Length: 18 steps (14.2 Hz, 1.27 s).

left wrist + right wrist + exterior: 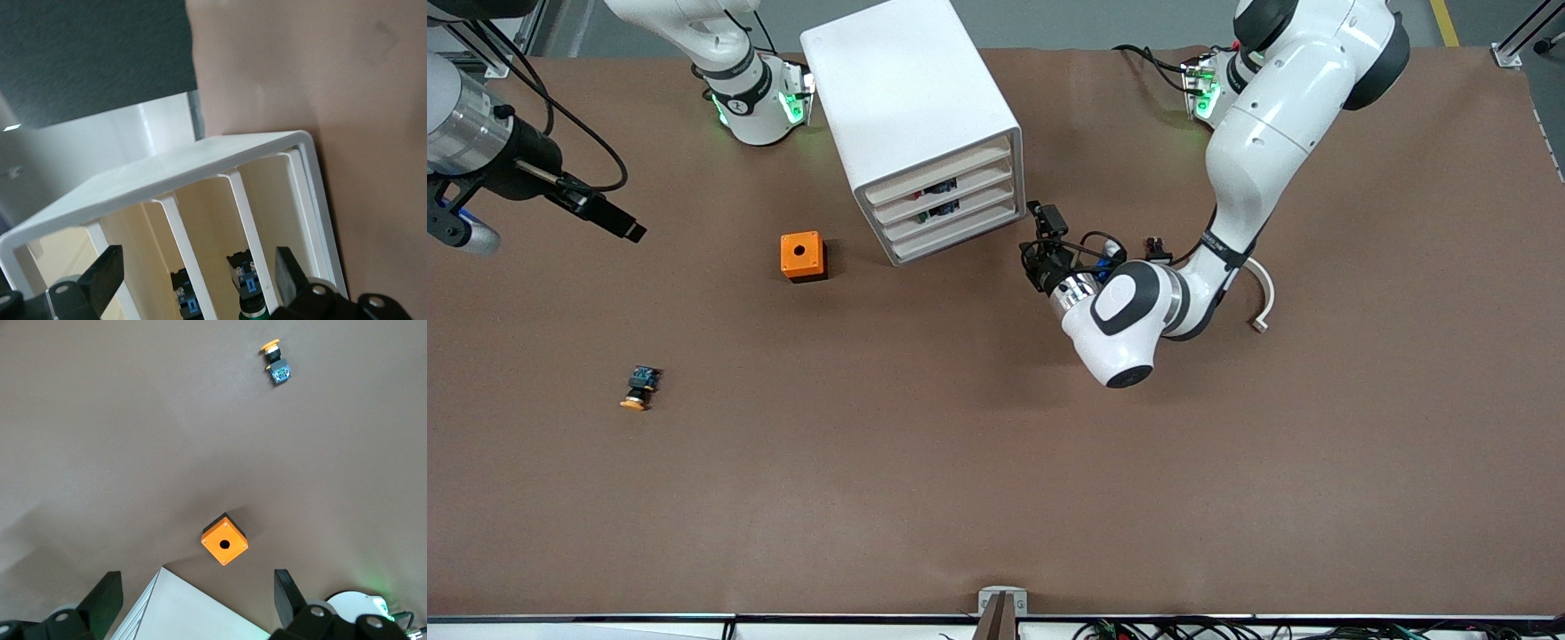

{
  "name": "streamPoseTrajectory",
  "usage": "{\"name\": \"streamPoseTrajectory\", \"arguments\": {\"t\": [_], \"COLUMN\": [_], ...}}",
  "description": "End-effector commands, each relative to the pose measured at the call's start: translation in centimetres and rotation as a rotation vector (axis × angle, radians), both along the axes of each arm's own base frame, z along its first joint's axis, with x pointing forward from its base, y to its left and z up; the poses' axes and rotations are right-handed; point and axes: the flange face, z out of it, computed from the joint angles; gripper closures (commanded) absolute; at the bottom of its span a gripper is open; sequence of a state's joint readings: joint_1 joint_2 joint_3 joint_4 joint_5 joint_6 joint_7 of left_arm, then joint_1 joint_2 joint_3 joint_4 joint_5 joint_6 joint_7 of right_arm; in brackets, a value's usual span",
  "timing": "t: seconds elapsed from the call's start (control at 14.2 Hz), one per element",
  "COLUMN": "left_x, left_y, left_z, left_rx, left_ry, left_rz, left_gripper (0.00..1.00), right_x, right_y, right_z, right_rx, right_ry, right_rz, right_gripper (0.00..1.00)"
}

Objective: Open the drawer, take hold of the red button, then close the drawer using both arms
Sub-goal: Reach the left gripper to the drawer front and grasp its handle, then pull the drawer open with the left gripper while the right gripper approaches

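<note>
your left gripper, jaws wide, faces the shut drawer in the cabinet near the table's top edge; opening comes next. right gripper waits open above.

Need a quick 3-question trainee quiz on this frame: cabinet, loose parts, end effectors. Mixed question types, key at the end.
1. True or false: all four drawers of the cabinet are shut.
2. Which end effector is at the drawer fronts? A) left B) right
3. What lies nearer the front camera: the orange cube or the orange-capped button?

Key
1. True; none is pulled out.
2. A. The left end effector, open, faces the drawer fronts. The right end effector, open, is up over the right arm's end of the table.
3. The orange-capped button.
</note>
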<state>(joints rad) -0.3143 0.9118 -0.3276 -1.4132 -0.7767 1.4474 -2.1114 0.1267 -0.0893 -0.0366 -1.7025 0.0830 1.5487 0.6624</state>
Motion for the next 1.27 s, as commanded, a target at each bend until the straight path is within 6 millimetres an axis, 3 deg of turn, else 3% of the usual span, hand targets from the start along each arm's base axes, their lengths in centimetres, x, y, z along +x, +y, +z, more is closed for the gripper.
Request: {"name": "streamPoseTrajectory", "arguments": {"t": [0.0, 0.07, 0.21, 0.63, 0.98, 1.2], "left_x": [-1.5, -2.5, -4.7, -7.7, -9.1, -9.0], "left_y": [-2.1, -3.2, -5.6, -7.9, -8.7, -8.7], "left_z": [-0.6, -0.7, -0.8, -1.0, -1.4, -1.5], "left_rx": [0.017, 0.026, 0.007, 0.004, 0.01, 0.009], "left_ry": [0.081, 0.091, 0.128, 0.158, 0.168, 0.171], "left_rz": [-0.001, -0.019, -0.038, -0.087, -0.109, -0.103], "left_gripper": [0.0, 0.07, 0.32, 0.43, 0.65, 0.76], "right_x": [-0.2, -0.3, -0.4, -0.5, -0.5, -0.9], "right_y": [1.0, 1.4, 2.1, 3.2, 5.1, 7.3], "right_z": [0.0, 0.0, 0.0, 0.0, -0.3, -0.3], "right_rx": [0.013, 0.011, 0.009, 0.022, 0.064, 0.058], "right_ry": [0.012, 0.012, 0.017, 0.024, 0.055, 0.058], "right_rz": [-0.035, -0.045, -0.062, -0.092, -0.203, -0.239], "right_gripper": [0.0, 0.0, 0.0, 0.0, 0.0, 0.0]}}
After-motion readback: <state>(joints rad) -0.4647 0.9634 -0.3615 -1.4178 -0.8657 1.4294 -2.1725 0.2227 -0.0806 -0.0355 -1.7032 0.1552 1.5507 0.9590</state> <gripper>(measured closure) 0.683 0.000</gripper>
